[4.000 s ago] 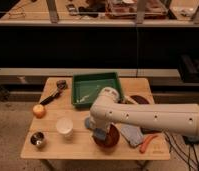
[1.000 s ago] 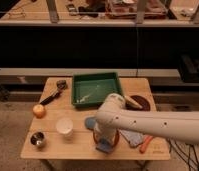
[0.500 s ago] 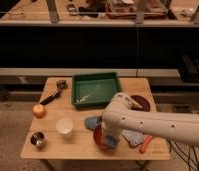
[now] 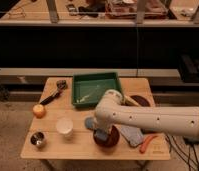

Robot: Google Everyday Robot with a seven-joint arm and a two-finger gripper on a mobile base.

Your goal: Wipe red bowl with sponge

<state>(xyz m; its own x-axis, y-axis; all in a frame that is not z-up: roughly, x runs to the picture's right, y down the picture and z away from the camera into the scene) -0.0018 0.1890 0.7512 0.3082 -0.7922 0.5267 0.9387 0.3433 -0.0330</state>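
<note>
Red bowl (image 4: 111, 140) seen at table (image 4: 83, 150) front, just right of white cup (image 4: 64, 126). Gripper (image 4: 101, 134) held over bowl w/ sponge (image 4: 100, 135); grip state cannot be told.

The red bowl (image 4: 111, 138) sits upright near the front edge of the table (image 4: 68, 147), right of the white cup (image 4: 64, 126), its orange-red rim partly hidden under the arm. The sponge (image 4: 100, 135), a small blue block, is held over the bowl's left inner side, right under the claw (image 4: 101, 132) hovering there.
</note>
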